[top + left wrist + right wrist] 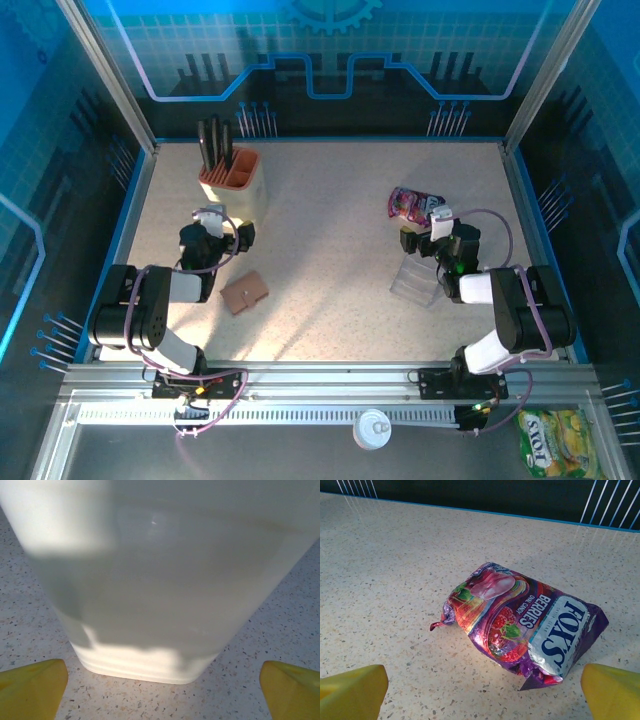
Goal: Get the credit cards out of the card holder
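Blue-lit panels and glass walls close in a speckled cream bench (330, 230), and I am looking down on it from behind the two arms.

On the left side the wallet (244, 292) lies flat on the bench, folded shut with its brown outside up, so its inside is hidden. It sits just beside the left forearm, nearer to me than the knife block (232, 180), and nothing touches it.

The left claw (228, 226) hangs low in front of the knife block, well clear of the wallet. From its wrist camera the block's cream wall (160, 580) stands close ahead, its base resting on the bench. The left claw (160, 690) is spread wide, one yellow finger (30, 687) at each lower corner, with nothing between them.

Over on the right, the right claw (420, 232) points at a purple pouch (412, 204) lying on its side farther back. A clear case (418, 280) rests on the bench just under that arm's forearm. In the right wrist camera the pouch (520, 625) lies a little ahead of the right claw (480, 695), which is also spread wide, its yellow fingers (350, 692) far apart and gripping nothing.

Below the bench edge, by the front rail, I can see a round white lid (372, 430) and a yellow snack bag (558, 440).
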